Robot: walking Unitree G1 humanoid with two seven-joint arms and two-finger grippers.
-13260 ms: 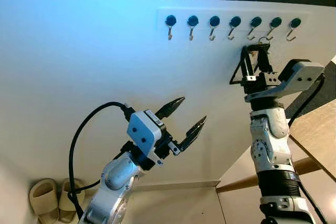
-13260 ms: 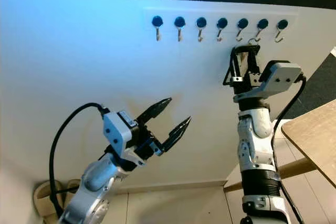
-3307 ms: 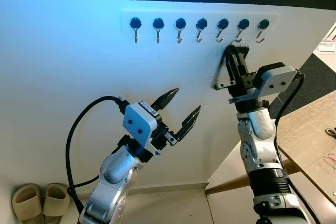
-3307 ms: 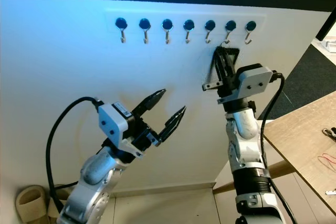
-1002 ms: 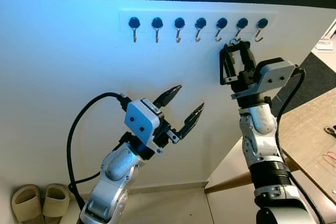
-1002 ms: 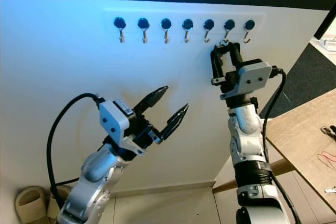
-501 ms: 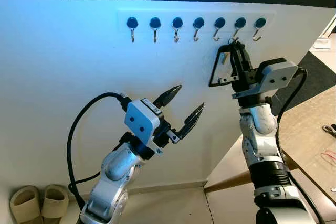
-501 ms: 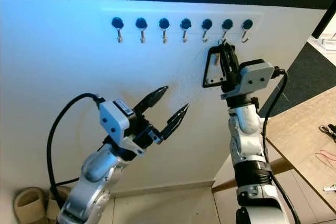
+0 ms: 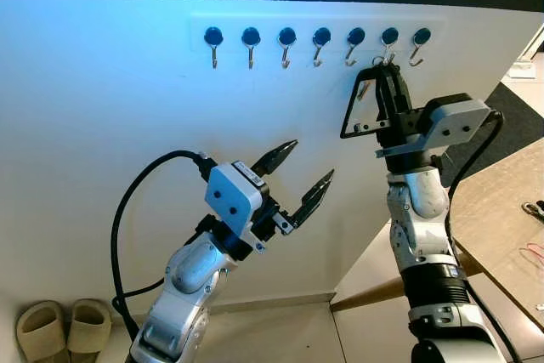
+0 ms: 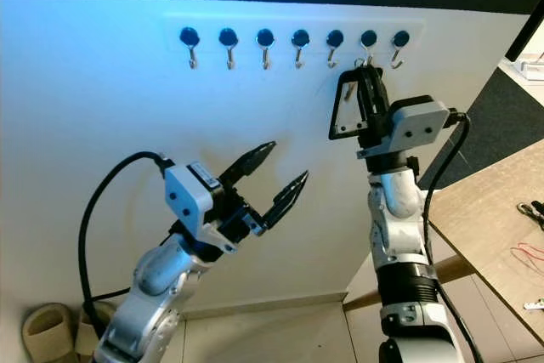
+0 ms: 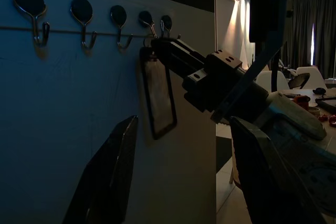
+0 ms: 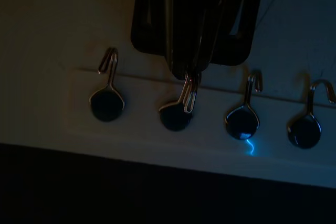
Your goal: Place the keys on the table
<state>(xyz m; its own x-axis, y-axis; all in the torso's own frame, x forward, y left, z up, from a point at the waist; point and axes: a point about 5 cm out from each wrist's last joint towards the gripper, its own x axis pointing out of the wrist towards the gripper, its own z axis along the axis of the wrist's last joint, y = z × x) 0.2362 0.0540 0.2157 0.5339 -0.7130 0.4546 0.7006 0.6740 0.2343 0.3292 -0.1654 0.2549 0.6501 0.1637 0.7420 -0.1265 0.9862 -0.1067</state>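
Looking up at a white wall, I see a rail (image 9: 316,25) of 7 dark round hooks running across the top. My right gripper (image 9: 384,82) is raised against the wall with its fingertips just under the 6th hook (image 9: 388,38), counting from my left. Its 2 black fingers are drawn together at the tips around a small metal ring (image 12: 190,96) hanging on that hook. I take this ring to be the keys, though no key blades can be made out. In the right wrist view the fingers converge on the ring, directly above the hook's round base.

My left gripper (image 9: 303,178) hovers lower and well to the left of the right one, wide open and holding nothing, pointing toward the wall.

A wooden bench (image 9: 501,218) sits below and to the right of the right gripper. A pair of beige slippers (image 9: 53,329) lies on the floor, far below the left gripper.
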